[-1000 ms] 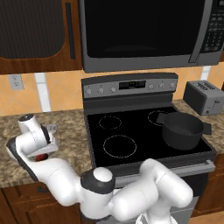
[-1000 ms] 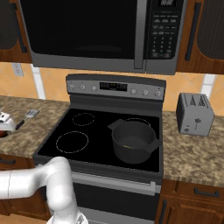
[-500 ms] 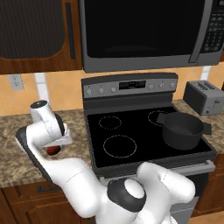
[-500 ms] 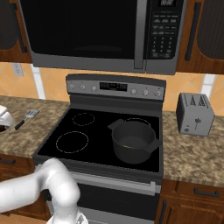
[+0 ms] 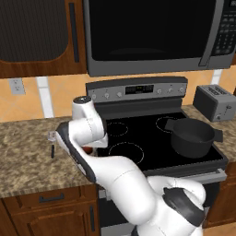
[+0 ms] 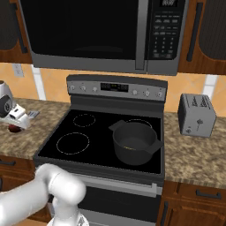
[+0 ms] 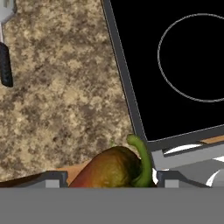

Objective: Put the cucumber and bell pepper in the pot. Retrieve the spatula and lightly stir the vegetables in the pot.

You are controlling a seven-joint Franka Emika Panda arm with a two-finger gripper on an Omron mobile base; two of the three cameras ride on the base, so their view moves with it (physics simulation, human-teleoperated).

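Note:
The red bell pepper [image 7: 111, 168], with its curled green stem, sits between the two fingertips of my gripper [image 7: 111, 180], which is shut on it. From the left base view the gripper [image 5: 87, 144] hangs over the counter just left of the stove, the bell pepper [image 5: 87, 150] showing red beneath it. The bell pepper [image 6: 14, 129] also appears at the far left of the right base view. The dark pot [image 5: 193, 137] stands on the stove's front right burner. The spatula [image 5: 52, 148] lies on the counter left of the gripper. The cucumber is hidden.
A black glass stove top [image 6: 106, 132] lies right of the gripper, its raised edge close by. A silver toaster [image 6: 196, 114] stands on the right counter. The microwave [image 5: 152, 32] hangs above the stove. Speckled granite counter [image 7: 65, 87] spreads under the hand.
In the left base view the hand has swung right across the counter toward the stove, carrying the bell pepper with it. Pot and spatula have stayed put.

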